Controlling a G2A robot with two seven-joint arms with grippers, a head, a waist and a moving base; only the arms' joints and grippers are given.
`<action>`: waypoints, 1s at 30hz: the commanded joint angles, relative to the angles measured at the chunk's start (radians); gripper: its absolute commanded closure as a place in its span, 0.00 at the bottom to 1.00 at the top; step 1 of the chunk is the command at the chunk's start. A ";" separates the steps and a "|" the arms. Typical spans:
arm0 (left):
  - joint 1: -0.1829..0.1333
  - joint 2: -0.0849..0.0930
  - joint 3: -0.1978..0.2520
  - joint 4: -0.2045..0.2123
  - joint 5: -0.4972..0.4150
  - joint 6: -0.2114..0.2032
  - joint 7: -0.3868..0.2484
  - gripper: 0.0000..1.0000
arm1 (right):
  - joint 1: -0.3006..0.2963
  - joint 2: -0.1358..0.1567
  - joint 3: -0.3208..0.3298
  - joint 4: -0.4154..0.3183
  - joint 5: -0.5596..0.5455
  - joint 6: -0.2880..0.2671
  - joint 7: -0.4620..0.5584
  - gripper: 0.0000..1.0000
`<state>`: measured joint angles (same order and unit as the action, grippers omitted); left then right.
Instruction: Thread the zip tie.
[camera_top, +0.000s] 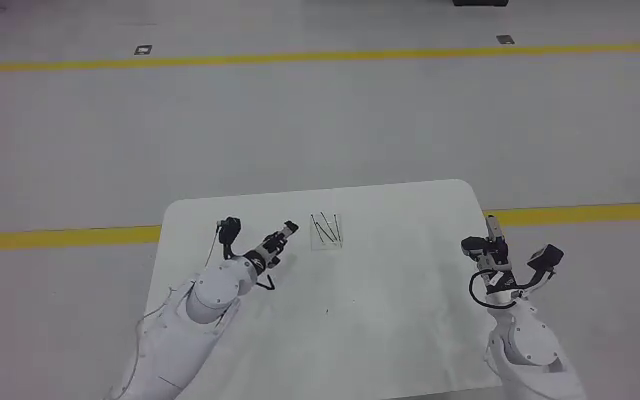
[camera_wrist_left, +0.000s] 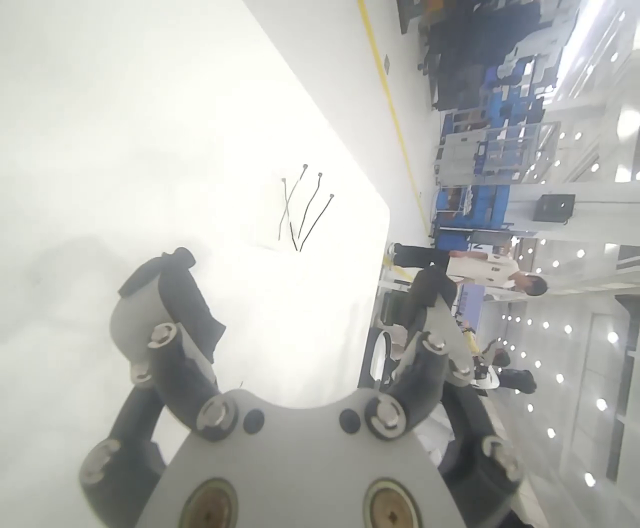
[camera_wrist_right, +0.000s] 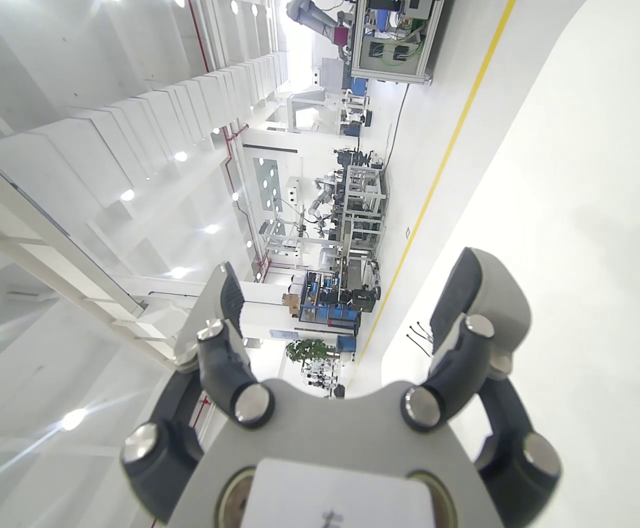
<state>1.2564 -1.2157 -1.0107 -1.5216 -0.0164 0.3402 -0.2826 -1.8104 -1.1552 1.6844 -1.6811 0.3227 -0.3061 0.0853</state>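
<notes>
Fingers (camera_wrist_left: 187, 300) of the left gripper (camera_wrist_left: 300, 280) stand wide apart with nothing between them, a spread that I judge to be readiness for a pick not yet begun. Ahead of it, near but not touching, a small bunch of zip ties (camera_wrist_left: 302, 210) lies flat on the white table (camera_wrist_left: 150, 125). They are loose and partly crossed, with their heads pointing away from the gripper. They were probably laid out there so that either arm can reach one. The right gripper (camera_wrist_right: 350, 270) is likewise spread and empty, held by the table's right edge, well apart from the zip ties (camera_wrist_right: 420, 332).

From above, the left arm lies low over the table (camera_top: 400, 320), its gripper (camera_top: 285, 232) aimed at the zip ties (camera_top: 326, 230) just beside it. The right arm stands at the table's right edge, its gripper (camera_top: 493, 240) pointing toward the far side.
</notes>
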 joint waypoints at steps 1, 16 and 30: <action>-0.021 -0.005 0.021 0.004 0.002 -0.001 0.001 0.00 | 0.000 0.000 0.000 0.000 0.000 0.000 0.000 0.00; -0.203 -0.060 0.160 0.250 -0.004 0.000 -0.027 0.00 | 0.000 0.000 0.000 0.000 0.000 0.000 0.000 0.00; -0.376 -0.150 0.305 0.468 -0.096 0.000 0.042 0.00 | 0.000 0.000 0.000 0.000 0.000 0.000 0.000 0.00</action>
<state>0.8802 -1.3654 -0.7060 -1.0541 -0.1121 0.3400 -0.2406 -1.8104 -1.1552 1.6844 -1.6811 0.3227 -0.3061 0.0853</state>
